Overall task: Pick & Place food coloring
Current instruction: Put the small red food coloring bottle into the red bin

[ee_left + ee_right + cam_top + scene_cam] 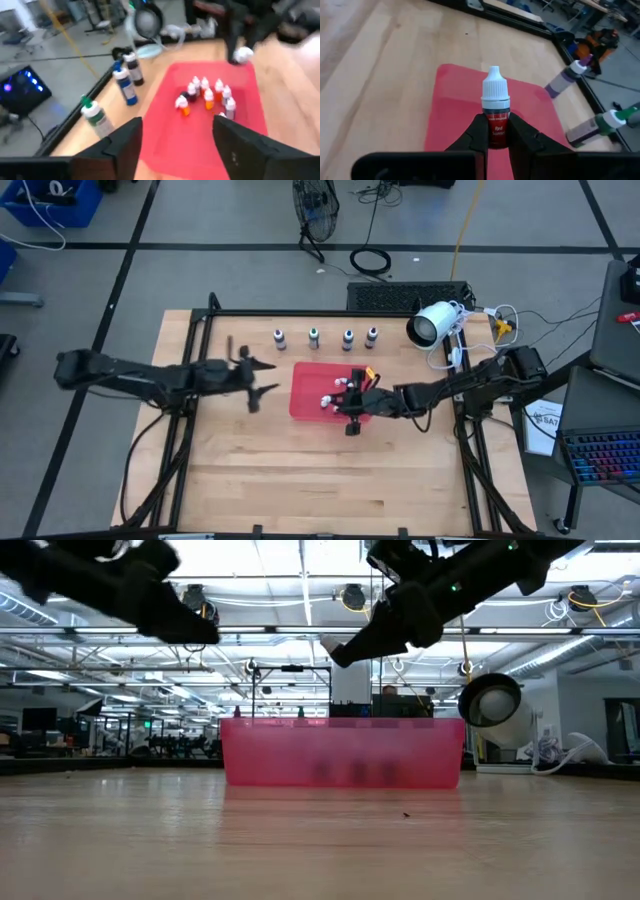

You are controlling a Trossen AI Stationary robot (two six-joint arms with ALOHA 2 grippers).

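- My right gripper [496,132] is clamped on a small food coloring bottle [495,112] with a white cap and red label, held upright by the lower body, cap standing proud of the fingertips.
- I judge the bottle light, rigid and slick-walled; the hold is narrow, so it could pivot or slip if I swing fast. Gripping low on the label, below the cap shoulder, looks right.
- Directly beneath that gripper is the red bin [305,395]; more small bottles [206,95] stand clustered in it, beside and below my fingers.
- Four larger bottles [325,336] stand in a row on the table beyond the bin, ahead of the right gripper and well clear of it.
- My left gripper [175,145] has its fingers parted with nothing between them. It hangs off the bin's left side, with the green-capped bottle [95,114] just ahead and to one side.
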